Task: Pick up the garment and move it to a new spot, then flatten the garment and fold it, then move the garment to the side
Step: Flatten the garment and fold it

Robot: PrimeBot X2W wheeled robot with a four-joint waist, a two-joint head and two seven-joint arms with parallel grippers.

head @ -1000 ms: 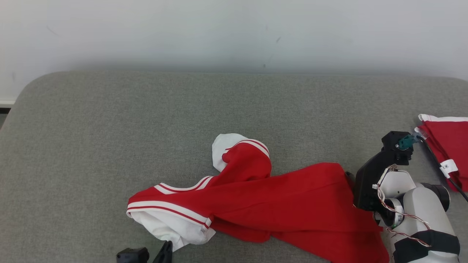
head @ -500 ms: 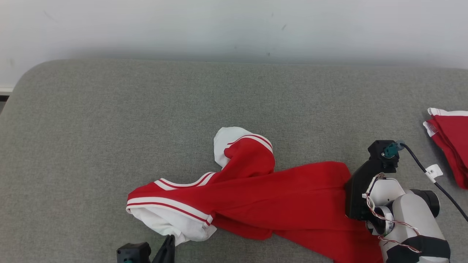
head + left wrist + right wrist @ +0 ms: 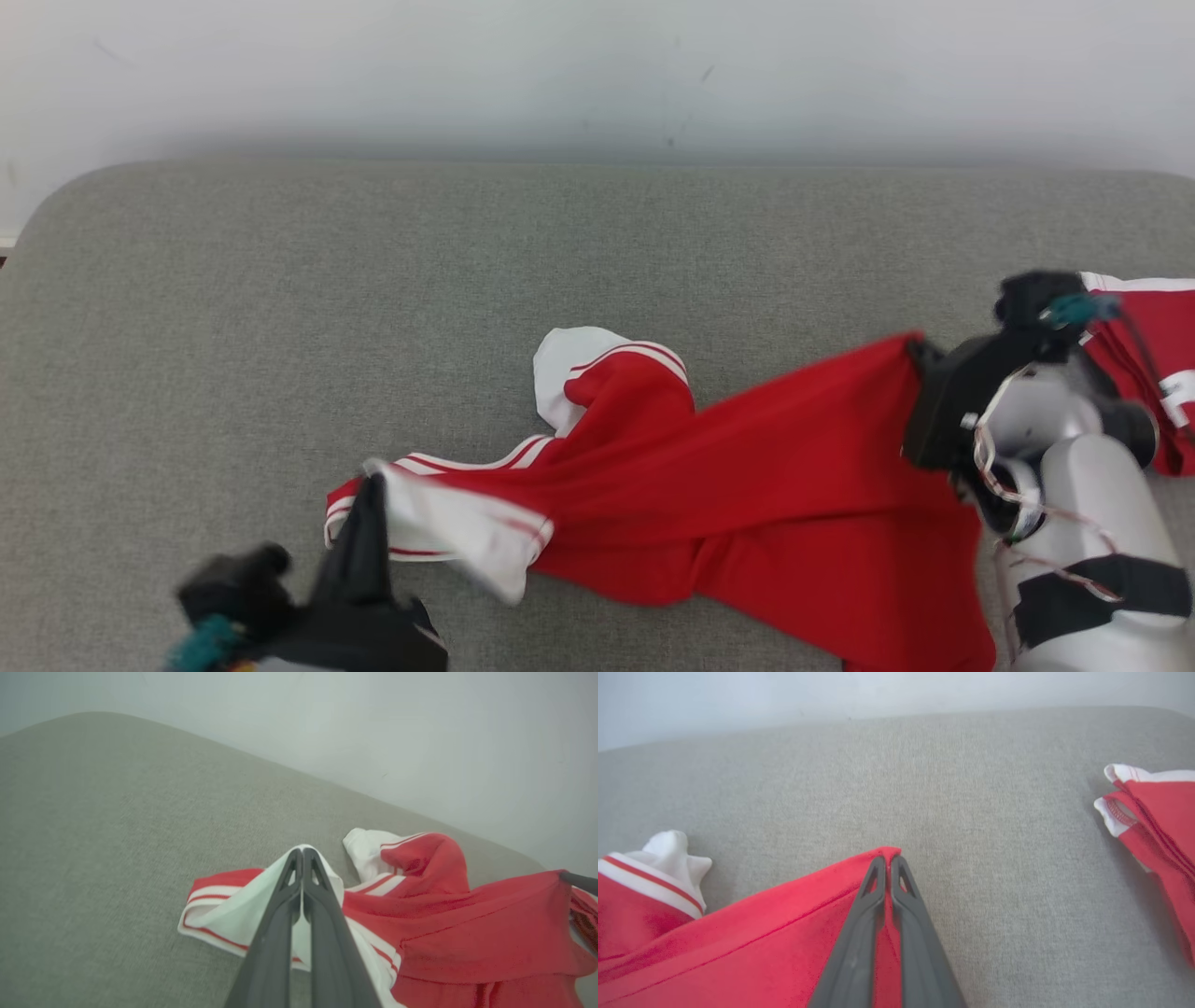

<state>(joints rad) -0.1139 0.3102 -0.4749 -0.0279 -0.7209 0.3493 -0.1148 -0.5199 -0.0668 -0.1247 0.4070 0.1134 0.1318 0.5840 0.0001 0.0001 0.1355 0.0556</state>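
Two dark slim fingers (image 3: 861,933), pale casing (image 3: 1036,420).
Behind right pincer (image 3: 888,859): black mount (image 3: 962,392), teal plug (image 3: 1074,308), looped thin wires (image 3: 990,457), silver forearm (image 3: 1102,504), black band (image 3: 1092,602).

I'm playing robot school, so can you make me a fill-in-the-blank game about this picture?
The left hand pinches a ___ part of the red-and-white cloth garment.
The right hand pinches its ___ corner.
It lies on a ___ woven cushion.
Another red folded cloth lies at the head view's ___ edge.
Missing words: white, red, grey, right.

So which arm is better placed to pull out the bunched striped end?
Probably left: the left gripper is shut on the garment at its white striped end; the right gripper pinches a plain red corner.
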